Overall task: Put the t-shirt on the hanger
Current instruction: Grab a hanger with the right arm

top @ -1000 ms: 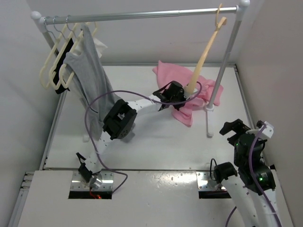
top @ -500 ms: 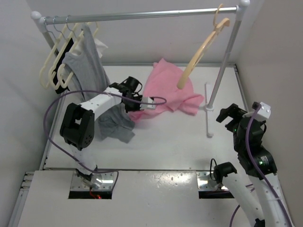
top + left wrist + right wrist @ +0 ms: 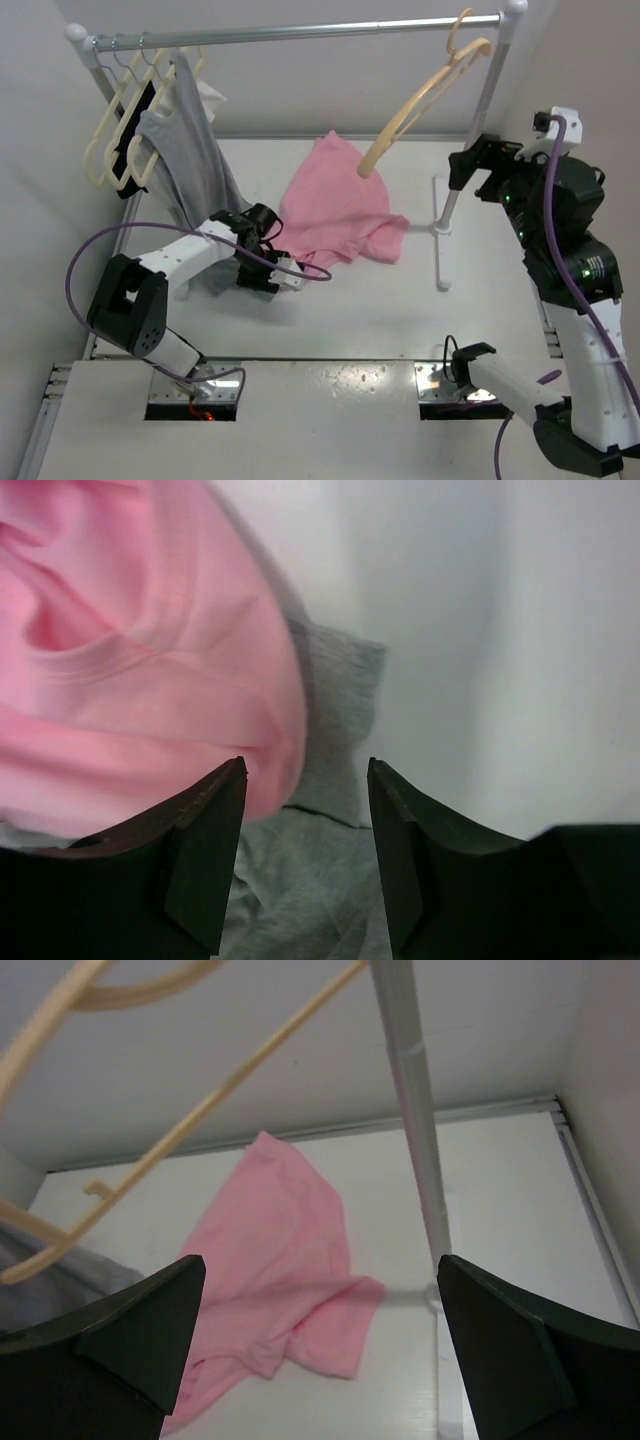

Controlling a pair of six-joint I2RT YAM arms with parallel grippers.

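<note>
A white worktop (image 3: 340, 310) sat boxed in by plain white walls (image 3: 300, 90) behind and to both sides. A metal clothes rail (image 3: 300, 32) ran across just in front of the rear wall, and its upright post (image 3: 408, 1070) stood on the worktop beneath one end. Soft, even light left faint shadows below the rail.

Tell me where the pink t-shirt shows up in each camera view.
Top external: t-shirt at centre, below the hanger.
Left wrist: upper left, filling that corner.
Right wrist: lower centre-left, on the table.
Shared landmark: gray garment beside it.
</note>
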